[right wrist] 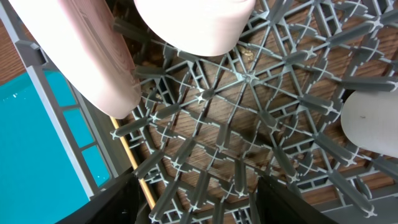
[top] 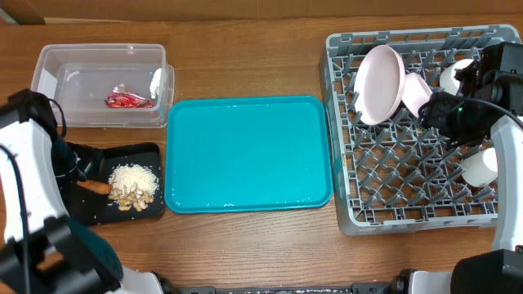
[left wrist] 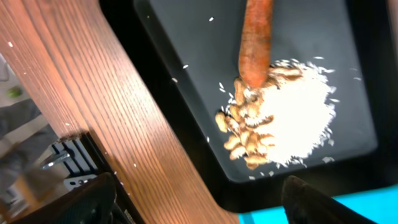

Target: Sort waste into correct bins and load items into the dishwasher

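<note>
The red wrapper (top: 124,100) and white tissue (top: 156,82) lie in the clear tub (top: 57,61). The orange stick (top: 96,186) and beige scraps (top: 133,186) lie on the black tray (top: 98,211). In the left wrist view, the stick (left wrist: 256,43) touches the scraps (left wrist: 280,118). My left gripper (left wrist: 199,208) is open and empty above the tray's edge. The plate (top: 380,82), bowl (top: 415,91) and cups (top: 478,167) stand in the grey rack (top: 409,208). My right gripper (right wrist: 196,205) is open and empty over the rack, to the right of the plate (right wrist: 81,50). A thin wooden chopstick (right wrist: 134,162) lies in the rack.
The large teal tray (top: 249,151) lies between the black tray and the rack. Bare wooden tabletop (left wrist: 93,93) shows beside the black tray. The rack's upright pegs (right wrist: 249,81) stand close under my right fingers.
</note>
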`<action>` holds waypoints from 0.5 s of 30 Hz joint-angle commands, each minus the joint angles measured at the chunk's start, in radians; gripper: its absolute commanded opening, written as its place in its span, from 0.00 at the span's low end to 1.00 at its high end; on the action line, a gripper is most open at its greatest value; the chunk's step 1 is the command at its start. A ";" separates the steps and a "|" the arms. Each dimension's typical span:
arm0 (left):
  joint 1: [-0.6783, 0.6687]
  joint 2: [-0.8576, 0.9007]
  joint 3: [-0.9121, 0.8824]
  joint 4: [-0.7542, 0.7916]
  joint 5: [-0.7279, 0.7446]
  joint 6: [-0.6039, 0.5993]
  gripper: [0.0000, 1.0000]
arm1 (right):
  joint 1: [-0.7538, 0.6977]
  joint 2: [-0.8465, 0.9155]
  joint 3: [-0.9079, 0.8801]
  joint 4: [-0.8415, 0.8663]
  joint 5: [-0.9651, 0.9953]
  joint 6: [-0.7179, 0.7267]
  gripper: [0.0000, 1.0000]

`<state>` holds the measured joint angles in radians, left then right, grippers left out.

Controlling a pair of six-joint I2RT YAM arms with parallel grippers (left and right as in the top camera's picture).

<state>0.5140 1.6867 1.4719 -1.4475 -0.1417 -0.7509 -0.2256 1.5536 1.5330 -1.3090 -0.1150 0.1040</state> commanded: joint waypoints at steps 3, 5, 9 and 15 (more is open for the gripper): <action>-0.004 -0.050 -0.097 0.069 -0.031 0.000 0.24 | 0.000 -0.005 0.011 0.009 0.009 0.000 0.63; -0.003 -0.042 -0.134 0.090 -0.007 -0.002 0.04 | 0.000 -0.005 0.011 0.007 0.009 0.000 0.63; -0.002 -0.032 -0.258 0.081 0.020 -0.092 0.04 | 0.000 -0.005 0.011 0.001 0.009 0.000 0.63; 0.049 -0.034 -0.419 0.122 -0.028 -0.213 0.04 | 0.000 -0.005 0.011 0.006 0.009 -0.001 0.63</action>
<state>0.5278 1.6459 1.1061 -1.3487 -0.1390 -0.8711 -0.2256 1.5536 1.5330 -1.3087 -0.1146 0.1040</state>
